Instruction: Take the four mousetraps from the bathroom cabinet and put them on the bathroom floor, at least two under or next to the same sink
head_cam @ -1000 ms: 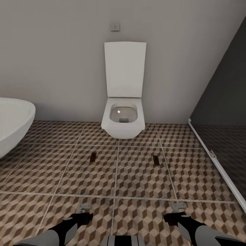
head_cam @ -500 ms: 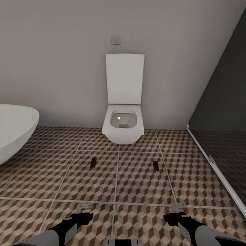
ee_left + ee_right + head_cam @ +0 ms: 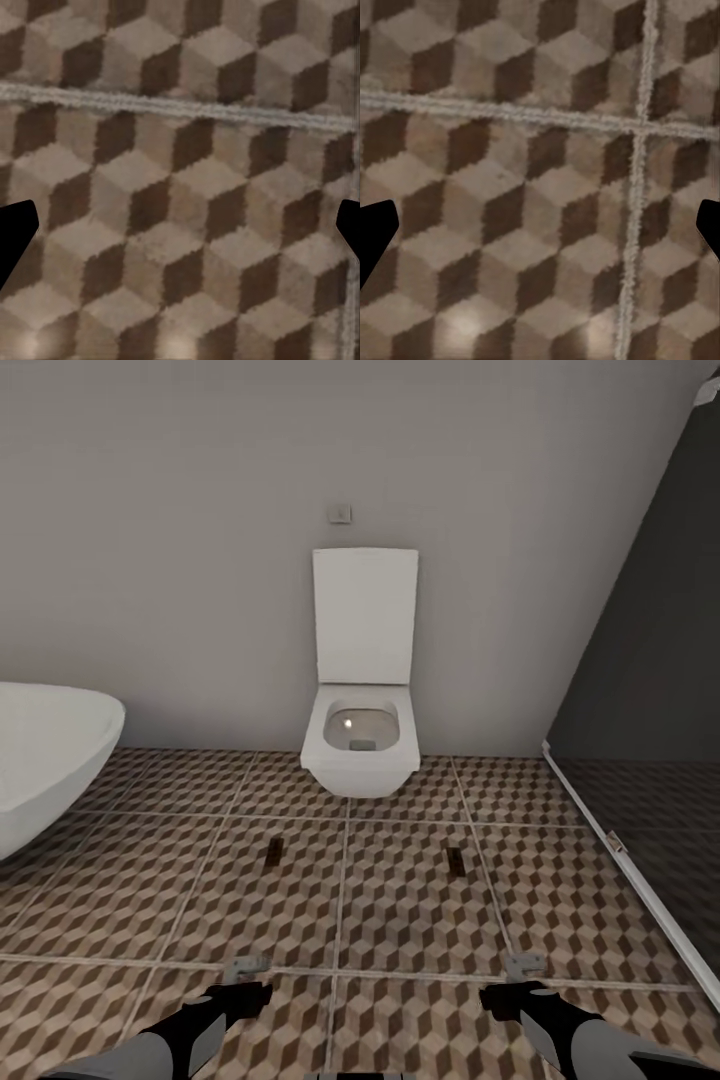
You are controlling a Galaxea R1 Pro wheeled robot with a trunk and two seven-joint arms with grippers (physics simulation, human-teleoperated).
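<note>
Mousetraps [image 3: 274,849] on bathroom floor [image 3: 400,900], ahead of open end effectors.

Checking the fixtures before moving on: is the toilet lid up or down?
Up. The toilet has its lid raised against the wall, leaving the bowl open.

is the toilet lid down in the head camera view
No, the toilet has its lid raised upright against the wall, leaving the bowl open.
</note>
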